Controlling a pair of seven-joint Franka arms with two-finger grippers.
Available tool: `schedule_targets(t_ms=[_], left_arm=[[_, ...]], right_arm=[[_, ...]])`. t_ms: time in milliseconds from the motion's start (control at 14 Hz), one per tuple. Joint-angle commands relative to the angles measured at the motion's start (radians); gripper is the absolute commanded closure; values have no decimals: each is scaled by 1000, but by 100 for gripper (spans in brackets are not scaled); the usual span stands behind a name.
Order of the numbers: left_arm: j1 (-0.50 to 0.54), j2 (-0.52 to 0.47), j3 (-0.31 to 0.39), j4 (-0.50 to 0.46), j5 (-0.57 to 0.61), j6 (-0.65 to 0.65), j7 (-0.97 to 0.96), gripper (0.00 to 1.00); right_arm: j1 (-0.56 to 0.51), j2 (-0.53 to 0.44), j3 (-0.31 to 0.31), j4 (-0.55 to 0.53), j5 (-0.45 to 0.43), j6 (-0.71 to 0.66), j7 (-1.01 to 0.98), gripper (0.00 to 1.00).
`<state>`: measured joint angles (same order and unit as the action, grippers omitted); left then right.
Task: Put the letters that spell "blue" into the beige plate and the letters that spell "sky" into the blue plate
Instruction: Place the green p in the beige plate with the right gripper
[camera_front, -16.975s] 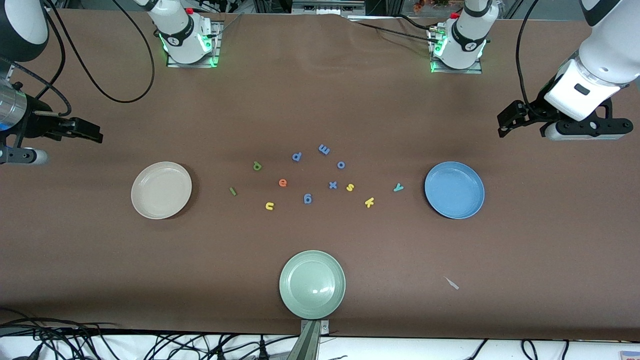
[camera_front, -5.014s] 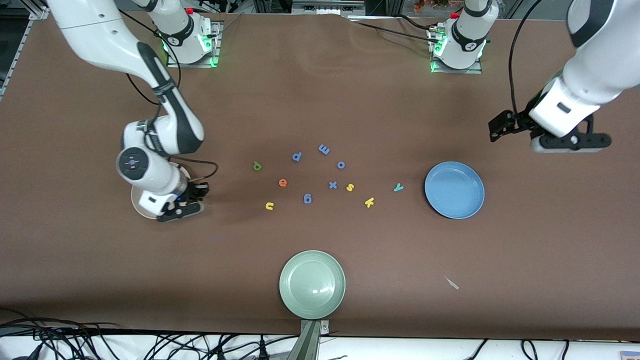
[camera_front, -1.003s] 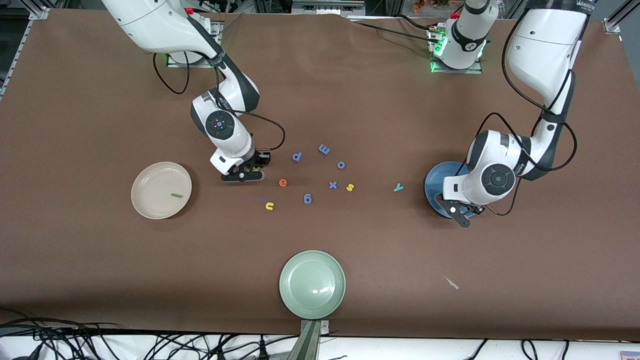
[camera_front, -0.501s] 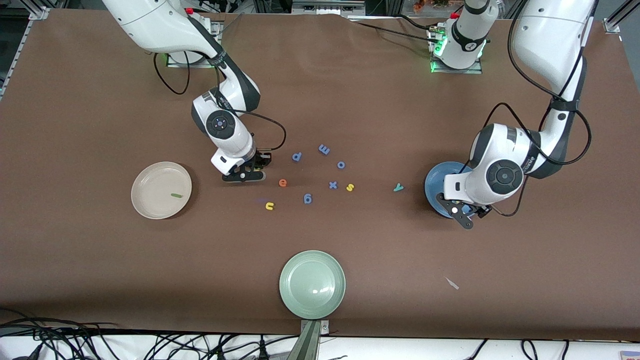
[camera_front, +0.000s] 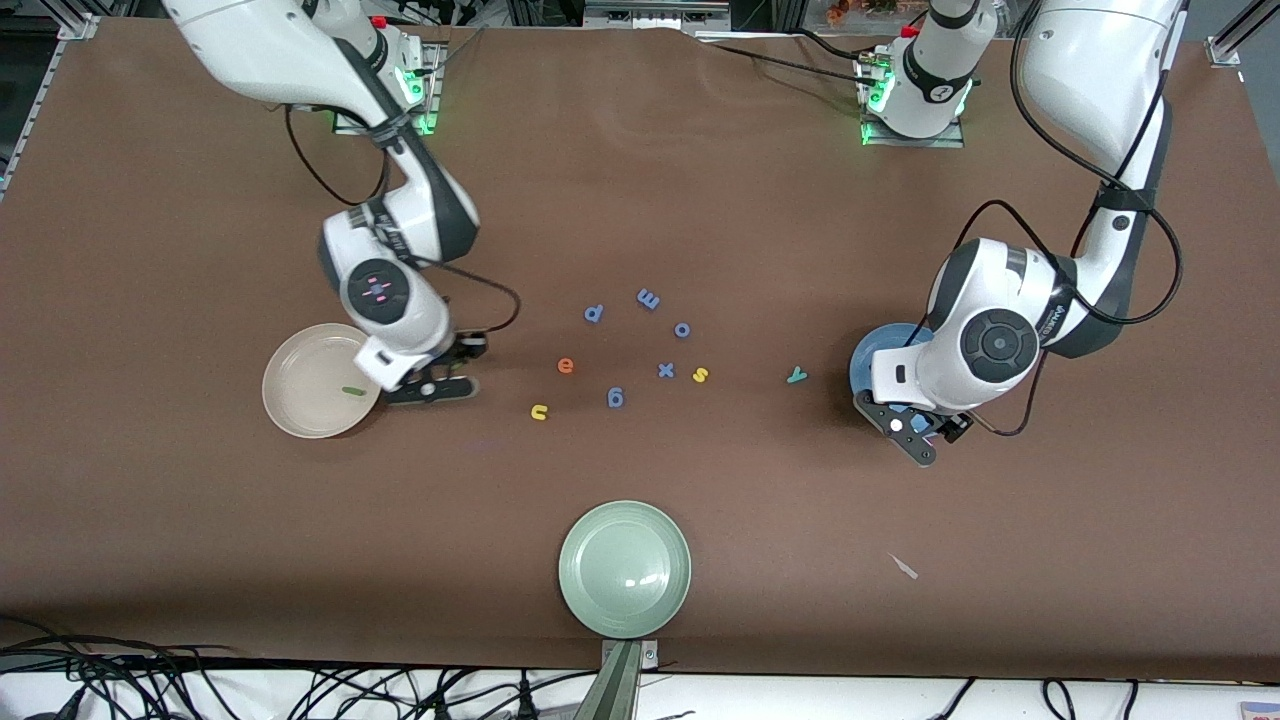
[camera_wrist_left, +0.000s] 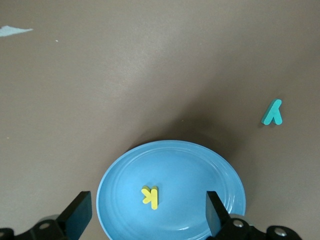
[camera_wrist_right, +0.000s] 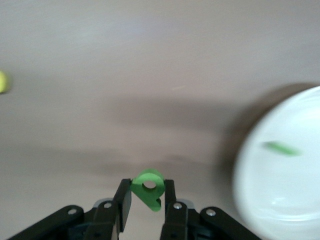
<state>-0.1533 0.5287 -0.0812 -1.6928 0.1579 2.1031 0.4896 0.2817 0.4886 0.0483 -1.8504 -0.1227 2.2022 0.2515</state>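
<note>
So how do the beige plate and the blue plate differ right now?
The beige plate holds the thin dark-green l; the blue plate holds the yellow k. The beige plate lies toward the right arm's end of the table, the blue toward the left arm's. Both are round, shallow and similar in size.

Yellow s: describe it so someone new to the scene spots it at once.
Start at the blue plate at the left arm's end of the table, then pass the teal y toward the loose cluster of letters mid-table. The s is the first cluster letter reached, right beside a blue x. It is yellow; its nearest neighbours are blue.
</note>
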Motion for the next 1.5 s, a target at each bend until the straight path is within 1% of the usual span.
schedule_targets(t_ms=[0,72,215,287,430,573,645,788,931,1003,1146,1218,1361,1433], left_arm=[[3,-10,-3,8,20,-22,-5,0],[4,-10,-3,8,20,-22,-5,0],[11,-10,-3,12,20,-22,-5,0],[14,-10,-3,12,20,-20,-5,0],[12,-10,-3,18,20,-20,-9,0],[0,-10,-3,18,19,-20,-19,0],[-2,-10,-3,18,8,-20,-19,0],[-2,-10,-3,19,-27,-20,-19,0],[-15,-4,-6,18,-64,-18,-23,0],[-25,-3,-8,16,-64,-18,-35,0],[-46,1,-9,15,-75,-11,-101,0],[-57,11,-17,16,-99,-6,-123,0],[-97,36,-23,6,-110,29,-163,0],[-126,39,-23,-7,-115,37,-219,0]], right_arm=[[-3,1,-95,31,6,-47,-159,88],[-9,2,-125,30,8,-48,-188,88],[-62,21,-140,27,6,-49,-230,86],[-100,40,-140,31,2,-35,-244,79],[-115,47,-137,36,6,-21,-241,0],[-96,45,-122,94,23,-50,-225,0],[-93,47,-104,117,41,-71,-203,0],[-81,54,-76,148,66,-85,-126,0],[-46,86,-59,189,68,-84,-27,0],[-24,108,-50,216,68,-85,42,0],[28,148,-39,258,69,-81,174,0],[52,168,-36,281,69,-76,231,0],[86,212,-15,338,69,-75,326,0],[91,232,4,367,69,-73,374,0]])
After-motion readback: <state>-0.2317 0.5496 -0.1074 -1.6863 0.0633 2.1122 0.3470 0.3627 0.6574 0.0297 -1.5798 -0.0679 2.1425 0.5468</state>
